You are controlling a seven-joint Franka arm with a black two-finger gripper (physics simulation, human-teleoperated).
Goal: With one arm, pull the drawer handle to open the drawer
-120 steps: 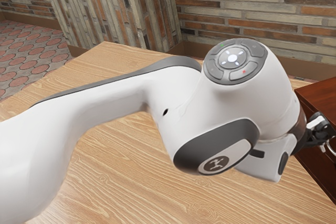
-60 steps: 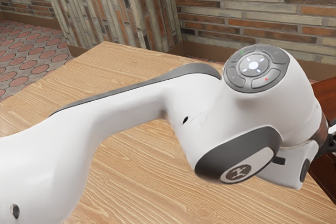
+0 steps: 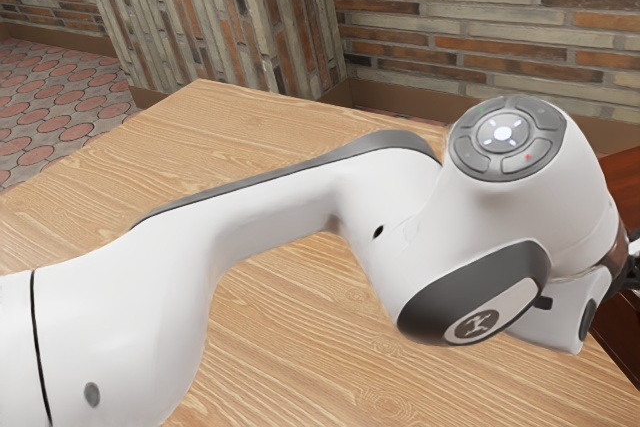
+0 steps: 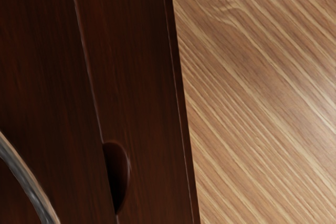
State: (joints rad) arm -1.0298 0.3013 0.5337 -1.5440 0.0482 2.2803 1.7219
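Arm (image 3: 330, 207) reaches right across the table (image 3: 200, 137) to the dark wood drawer (image 4: 131, 77). Metal handle (image 4: 23, 182) is near the hand. Gripper (image 3: 632, 275) is mostly blocked by the arm, can't tell its state.

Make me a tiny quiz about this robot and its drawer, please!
1. True or false: the table is made of glass.
2. In the wrist view, the drawer handle is: A red, B silvery grey, C blue?
3. Fill in: the wall behind the table is built of ____.
Key: 1 false; 2 B; 3 bricks.
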